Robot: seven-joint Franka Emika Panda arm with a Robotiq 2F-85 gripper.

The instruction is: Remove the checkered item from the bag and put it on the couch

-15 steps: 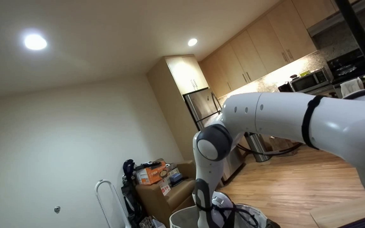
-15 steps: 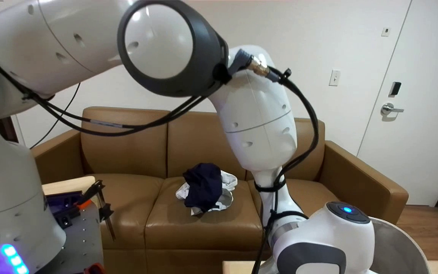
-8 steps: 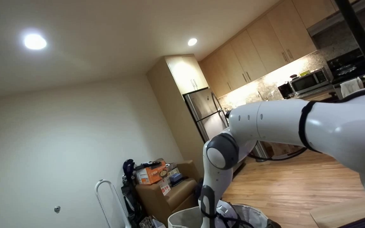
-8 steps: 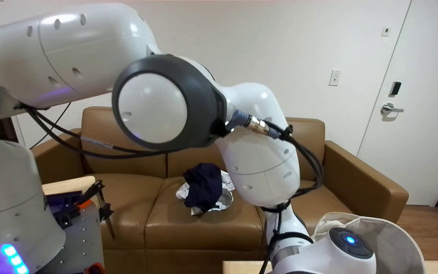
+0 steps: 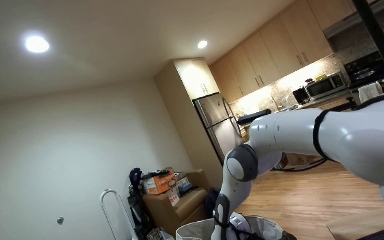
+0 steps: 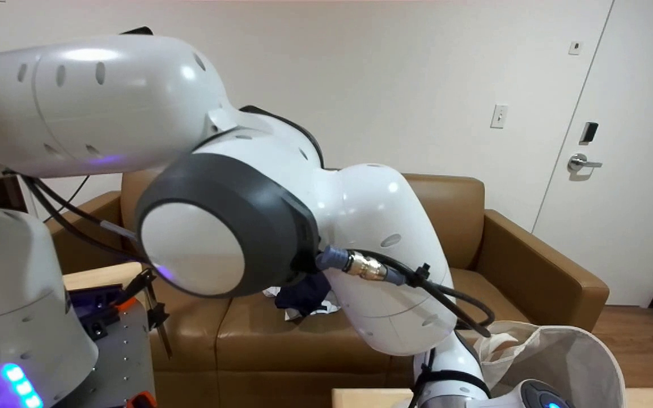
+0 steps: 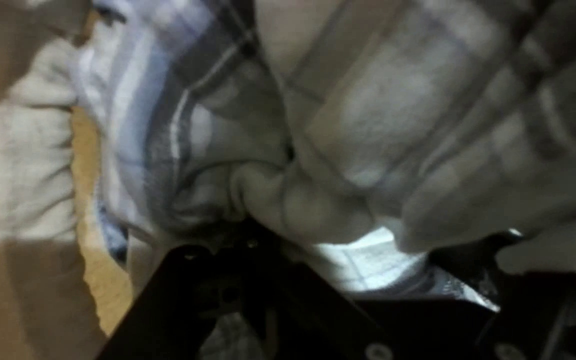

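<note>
The checkered item point(image 7: 398, 100) is a crumpled grey, white and brown plaid cloth that fills most of the wrist view. My gripper point(image 7: 378, 250) has its dark fingers apart, pressed down at the cloth, with some lit plaid cloth showing between them. The wrist view is dark and blurred there. The bag point(image 6: 564, 362) is a beige fabric bin; it also shows in an exterior view point(image 5: 195, 230), and its wall point(image 7: 33, 165) is at the left of the wrist view. My hand is down inside it, so the fingers are hidden in both exterior views. The brown couch point(image 6: 298, 340) stands behind the arm.
A dark navy and white cloth pile point(image 6: 304, 297) lies on the couch's middle seat, partly behind the arm. A light wooden table point(image 6: 369, 398) is under the bag. A metal stand with a clamp point(image 6: 128, 306) is beside the robot base. Boxes point(image 5: 160, 182) sit by the wall.
My arm has lowered, its elbow dropping and the hand sinking deeper into the bag. More of the bag's rim shows, and the arm now covers part of the cloth pile.
</note>
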